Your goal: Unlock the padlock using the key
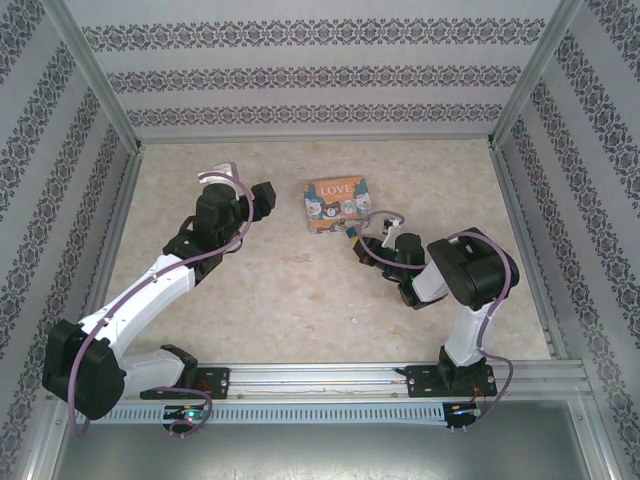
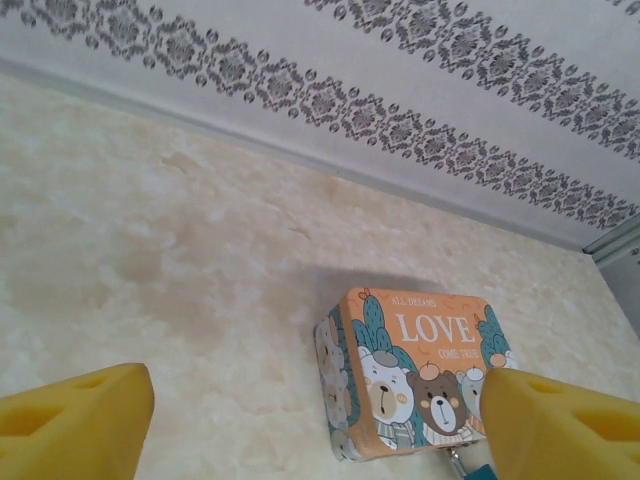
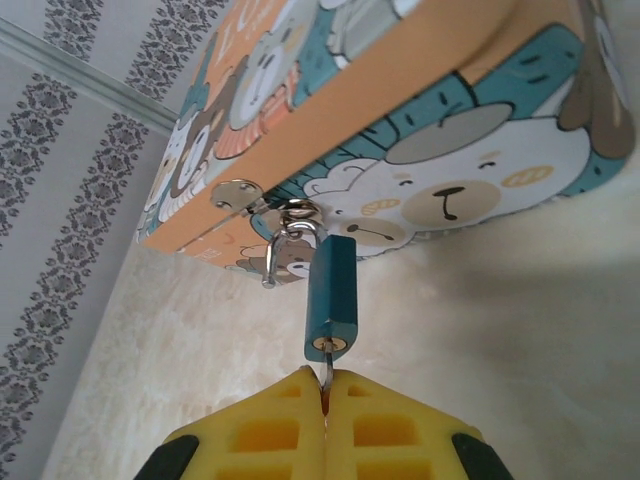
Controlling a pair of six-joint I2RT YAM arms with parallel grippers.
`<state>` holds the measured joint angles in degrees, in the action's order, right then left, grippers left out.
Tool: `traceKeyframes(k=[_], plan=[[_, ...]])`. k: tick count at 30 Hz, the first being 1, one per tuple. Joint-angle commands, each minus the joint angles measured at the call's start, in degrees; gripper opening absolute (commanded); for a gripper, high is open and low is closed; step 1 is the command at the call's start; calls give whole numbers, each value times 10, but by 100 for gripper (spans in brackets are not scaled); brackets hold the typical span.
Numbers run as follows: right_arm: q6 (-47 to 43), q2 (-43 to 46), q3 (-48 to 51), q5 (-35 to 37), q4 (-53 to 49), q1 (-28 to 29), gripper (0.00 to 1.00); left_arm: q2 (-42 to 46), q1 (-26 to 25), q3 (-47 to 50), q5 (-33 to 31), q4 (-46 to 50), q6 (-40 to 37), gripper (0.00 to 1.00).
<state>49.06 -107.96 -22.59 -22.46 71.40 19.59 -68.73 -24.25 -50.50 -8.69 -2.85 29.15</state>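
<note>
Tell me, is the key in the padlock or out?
In. The key, pinched by the right gripper, enters the keyhole at the bottom end of the padlock.

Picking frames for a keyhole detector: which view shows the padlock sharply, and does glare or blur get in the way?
Right wrist: padlock and key crisp, no glare, tin softening toward the top edge. Left wrist: tin sharp, yellow fingers blurred. Top external: evenly lit, padlock just a speck.
</note>
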Motion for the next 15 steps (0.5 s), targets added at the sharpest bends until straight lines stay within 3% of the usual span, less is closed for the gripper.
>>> traceKeyframes(k=[1, 15], plan=[[55, -18, -3, -6, 11, -9, 0, 9, 6, -14, -6, -31, -74, 88], [99, -25, -27, 8, -41, -8, 0, -1, 8, -19, -16, -26, -88, 93]])
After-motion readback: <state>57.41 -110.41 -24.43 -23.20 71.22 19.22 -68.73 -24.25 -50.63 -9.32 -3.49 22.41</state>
